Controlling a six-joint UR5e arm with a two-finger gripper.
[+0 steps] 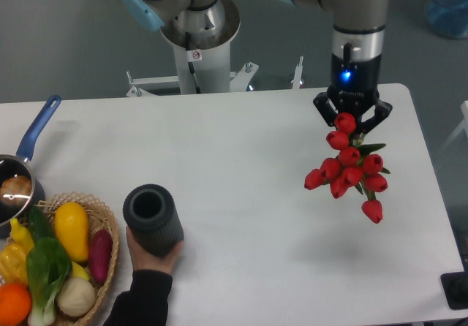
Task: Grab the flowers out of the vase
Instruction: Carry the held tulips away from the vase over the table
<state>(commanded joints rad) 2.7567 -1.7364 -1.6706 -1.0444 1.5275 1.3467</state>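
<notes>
The claw (pixel 352 121) hangs over the right side of the white desk (pixel 241 158), and its two dark fingers are pinching the top of the flowers (pixel 349 171). The flowers are a bunch of red tulip buds with a few green leaves peeking out between them. They dangle below the claw, up in the air, and a soft shadow lies on the desk under them. The vase (pixel 152 218) is well apart from them, near the front left part of the desk. It is dark grey with ribbed sides and a thick round rim, and it leans a bit so you can see into its dark mouth. A person's hand (pixel 152 256) in a black sleeve holds the vase from below. Just beside the hand, at the left corner, a woven basket (pixel 108 220) holds vegetables: a yellow one, a purple one, a white one, green leaves and an orange one. Behind the basket sits a pan (pixel 16 183) with a blue handle and something brownish inside.
</notes>
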